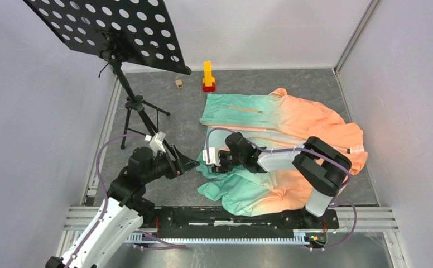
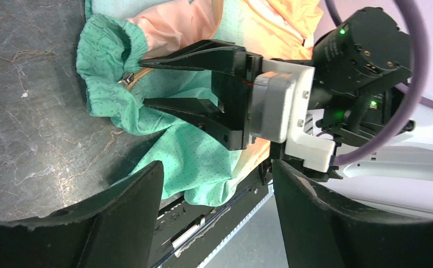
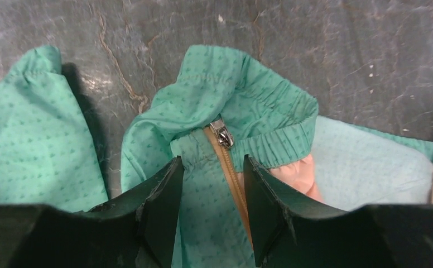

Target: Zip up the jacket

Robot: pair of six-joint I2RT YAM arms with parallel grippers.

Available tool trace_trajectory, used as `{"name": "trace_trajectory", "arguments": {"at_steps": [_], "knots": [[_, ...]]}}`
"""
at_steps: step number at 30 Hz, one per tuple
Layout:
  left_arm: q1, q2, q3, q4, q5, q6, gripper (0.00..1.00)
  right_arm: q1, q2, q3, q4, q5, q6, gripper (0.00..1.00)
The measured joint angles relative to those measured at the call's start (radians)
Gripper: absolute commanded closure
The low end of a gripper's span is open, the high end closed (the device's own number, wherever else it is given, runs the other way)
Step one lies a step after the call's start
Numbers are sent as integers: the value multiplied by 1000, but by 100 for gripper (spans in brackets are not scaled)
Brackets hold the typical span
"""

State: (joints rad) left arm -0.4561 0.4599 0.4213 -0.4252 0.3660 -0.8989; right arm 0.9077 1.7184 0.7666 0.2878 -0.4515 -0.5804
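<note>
Grey marbled tabletop (image 1: 164, 100), white walls on three sides; perforated music stand (image 1: 114, 33) at approx. 10 o'clock, yellow-red toy (image 1: 208, 76) and small wooden block (image 1: 178, 83) near 12. Top view: jacket (image 1: 292, 117) lies rumpled from centre to 3 o'clock. Its long axis runs 9-to-3, mint hem end pointing to 9, peach end to 3. Right gripper (image 1: 205, 161) is over the hem at the jacket's 9 o'clock edge; left gripper (image 1: 192, 162) is just beside it on the 9 side, aimed at the same spot. Left wrist view: the left gripper's own fingers (image 2: 130, 212) are spread wide w/ nothing between them, clear of the fabric. Ahead, the right gripper's jaws stand apart, one on either side of the orange zipper line; zipper slider (image 2: 126, 79) sits at the gathered hem, just past their tips toward 9. Right wrist view: jaws parted, not clamped; zipper tape (image 3: 232, 173) runs between them from 6 up to the slider near 12, slightly tilted. Tooth rows engaged below the slider: cannot tell. Procedure (judgement): the step in hand is getting a hold at the hem. Pin the fabric beside the slider w/ one gripper and pinch the pull tab w/ the other. Then draw along the tape axis toward the peach end, keeping the tape taut and straight. The slack gathered hem will likely bunch and jam the slider if untensioned.
</note>
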Motion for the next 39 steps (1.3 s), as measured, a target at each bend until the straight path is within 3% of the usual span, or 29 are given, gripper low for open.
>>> {"name": "trace_trajectory", "arguments": {"at_steps": [5, 8, 11, 18, 24, 25, 28, 29, 33, 39], "knots": [[0, 0, 8, 0, 0, 0, 22, 0, 41, 26, 3, 9, -11, 48], [0, 3, 12, 0, 0, 1, 22, 0, 56, 40, 8, 13, -7, 53], [0, 20, 16, 0, 0, 2, 22, 0, 60, 43, 14, 17, 18, 61], [0, 57, 16, 15, 0, 1, 21, 0, 25, 5, 67, 5, 110, 99], [0, 114, 16, 70, 2, 0, 21, 0, -67, -45, 143, -5, 167, 100], [0, 122, 16, 82, 2, 0, 21, 0, -77, -50, 153, -7, 173, 92], [0, 141, 16, 107, 3, -2, 21, -6, -91, -61, 176, 2, 183, 50], [0, 146, 16, 114, 3, -2, 22, -10, -91, -61, 173, 8, 190, 46], [0, 170, 16, 136, 8, -2, 22, -59, -84, -50, 125, 27, 176, 35], [0, 178, 16, 144, 21, -3, 22, -90, -29, 18, -23, 36, 89, 33]]}}
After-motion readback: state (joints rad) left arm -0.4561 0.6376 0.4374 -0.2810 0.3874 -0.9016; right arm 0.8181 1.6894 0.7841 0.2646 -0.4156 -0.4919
